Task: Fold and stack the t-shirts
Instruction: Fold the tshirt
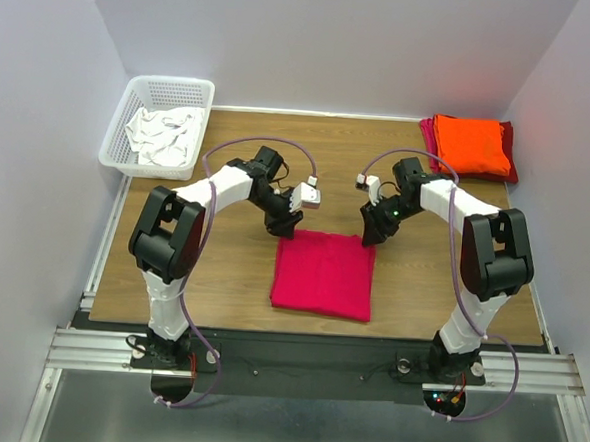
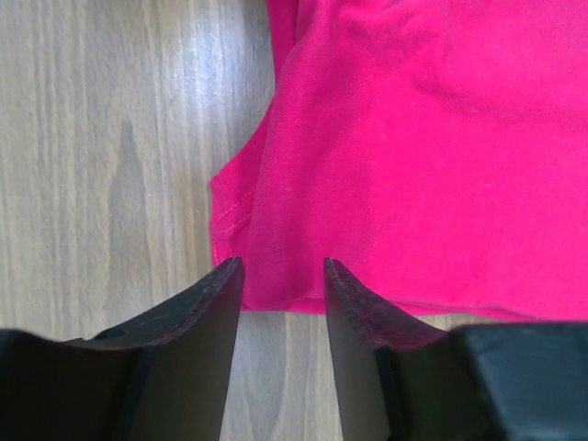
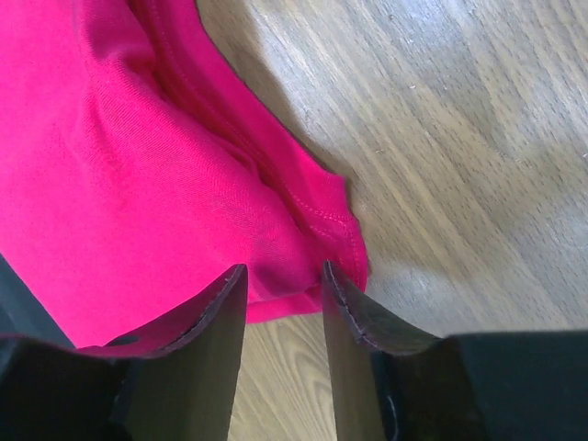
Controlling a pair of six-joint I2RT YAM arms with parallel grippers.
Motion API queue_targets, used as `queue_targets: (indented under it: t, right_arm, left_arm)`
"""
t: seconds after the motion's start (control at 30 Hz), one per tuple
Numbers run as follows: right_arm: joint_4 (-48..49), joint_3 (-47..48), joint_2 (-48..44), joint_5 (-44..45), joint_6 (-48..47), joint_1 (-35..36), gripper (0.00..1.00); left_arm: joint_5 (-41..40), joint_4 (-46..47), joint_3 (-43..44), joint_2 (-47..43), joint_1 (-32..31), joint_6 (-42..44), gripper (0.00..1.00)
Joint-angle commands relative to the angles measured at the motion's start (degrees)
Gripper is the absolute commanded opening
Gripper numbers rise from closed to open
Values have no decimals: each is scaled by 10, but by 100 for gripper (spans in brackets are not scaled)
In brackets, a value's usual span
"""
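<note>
Folded pink t-shirt [image 1: 324,275], near-square, slightly skewed

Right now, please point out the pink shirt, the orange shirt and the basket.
pink shirt [image 1: 324,275]: top view, middle of the cloth.
orange shirt [image 1: 472,144]: top view, its centre.
basket [image 1: 120,130]: top view, left wall.

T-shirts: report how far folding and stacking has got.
Done: vivid orange cloth shirt lies folded on the darker red shirt, far right. In hand: left gripper and right gripper, both open, at far corners of the folded pinkish-red shirt. Left: stacking it there.
</note>
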Motion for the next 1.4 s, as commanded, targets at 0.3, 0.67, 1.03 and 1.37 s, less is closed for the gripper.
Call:
queue_targets:
  t: [0.3, 0.67, 1.03, 1.37]
  right_arm:
    - [-15, 5, -40, -14, -12, -1, 9]
    - [-23, 5, -64, 5, -11, -1, 1]
    - [-27, -3, -97, 28, 1, -2, 1]
    - [-5, -20, -90, 93, 12, -5, 1]
  left_arm:
    - [19, -37, 33, 5, -1, 26, 23]
    - [8, -37, 29, -2, 5, 29, 32]
    - [-4, -45, 45, 25, 4, 28, 30]
    - [-8, -53, 53, 34, 4, 31, 1]
